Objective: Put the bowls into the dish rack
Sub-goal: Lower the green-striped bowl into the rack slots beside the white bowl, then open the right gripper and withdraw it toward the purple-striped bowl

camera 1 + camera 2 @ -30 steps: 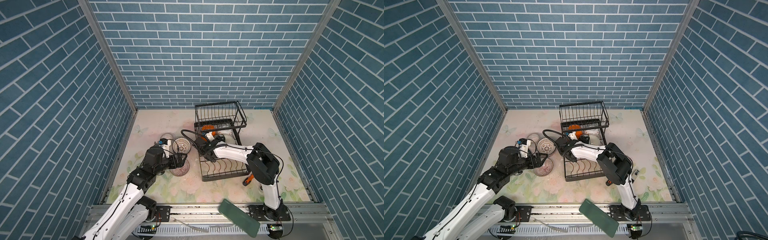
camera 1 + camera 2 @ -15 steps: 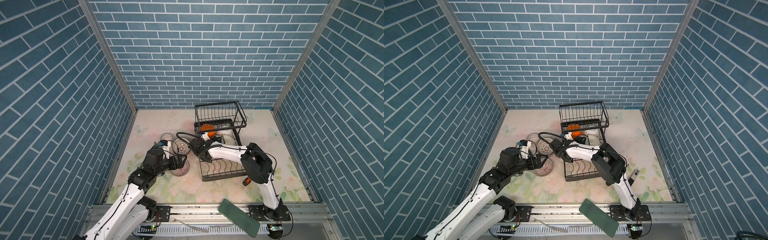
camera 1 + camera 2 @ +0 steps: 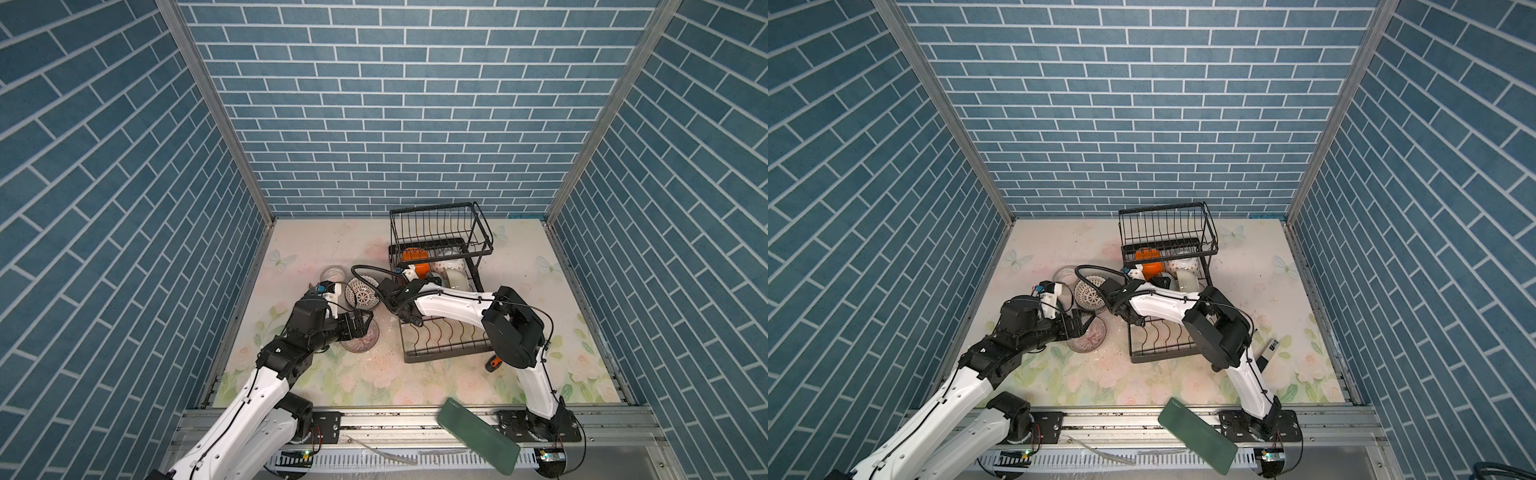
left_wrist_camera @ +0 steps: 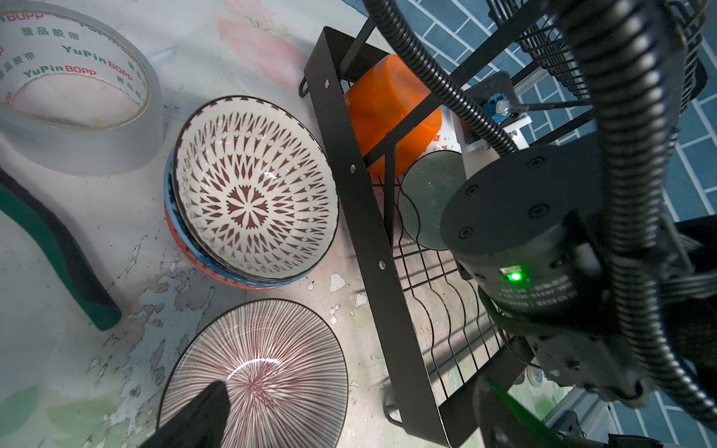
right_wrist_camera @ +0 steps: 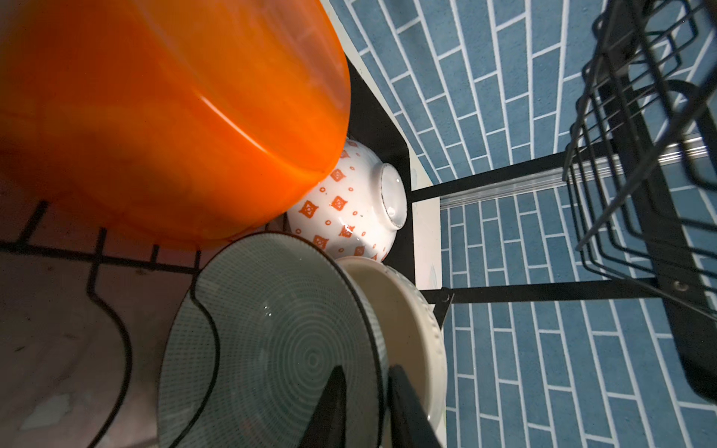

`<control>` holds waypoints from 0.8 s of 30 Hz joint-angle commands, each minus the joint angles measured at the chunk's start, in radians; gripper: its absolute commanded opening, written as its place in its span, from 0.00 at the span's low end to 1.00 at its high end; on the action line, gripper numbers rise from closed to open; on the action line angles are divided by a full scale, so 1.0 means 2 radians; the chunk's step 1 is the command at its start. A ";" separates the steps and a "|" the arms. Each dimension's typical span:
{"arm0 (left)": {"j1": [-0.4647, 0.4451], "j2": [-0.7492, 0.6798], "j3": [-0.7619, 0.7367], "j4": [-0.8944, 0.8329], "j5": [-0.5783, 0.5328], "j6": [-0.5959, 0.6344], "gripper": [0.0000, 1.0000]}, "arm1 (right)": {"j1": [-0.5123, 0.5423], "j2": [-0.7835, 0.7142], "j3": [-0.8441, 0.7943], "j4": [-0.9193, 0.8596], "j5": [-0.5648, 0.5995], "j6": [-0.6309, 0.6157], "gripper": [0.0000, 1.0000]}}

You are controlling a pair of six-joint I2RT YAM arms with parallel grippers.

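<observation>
Our right pincer (image 5: 366,372) straddles the rim of the pale green bowl (image 5: 271,349), which stands on edge in the lower slots of the dish rack (image 4: 361,186). We cannot tell whether it pinches that rim or stands loose around it. A cream bowl (image 5: 403,329) leans just beside this pincer. Beyond its tips sit the orange bowl (image 5: 155,116) and an orange-dotted white bowl (image 5: 345,209). Our left pincer (image 4: 163,353) is spread wide and empty above a striped bowl (image 4: 271,368) on the desk (image 4: 128,217). Ahead of it is a stack topped by a dark-patterned bowl (image 4: 252,194).
</observation>
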 commanded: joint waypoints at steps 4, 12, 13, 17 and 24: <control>0.005 -0.002 -0.009 -0.003 -0.006 -0.001 1.00 | 0.004 0.006 0.012 -0.019 -0.045 0.030 0.35; 0.007 0.001 -0.012 -0.006 -0.012 -0.001 1.00 | 0.004 -0.015 0.011 -0.019 -0.058 0.031 0.58; 0.007 0.001 -0.013 -0.007 -0.013 -0.002 1.00 | 0.004 -0.019 0.010 -0.018 -0.061 0.031 0.60; 0.009 0.003 -0.015 -0.008 -0.014 -0.002 1.00 | 0.005 -0.039 0.008 -0.013 -0.071 0.028 0.67; 0.009 0.005 -0.018 -0.005 -0.015 -0.002 1.00 | 0.009 -0.080 -0.001 0.007 -0.089 0.007 0.71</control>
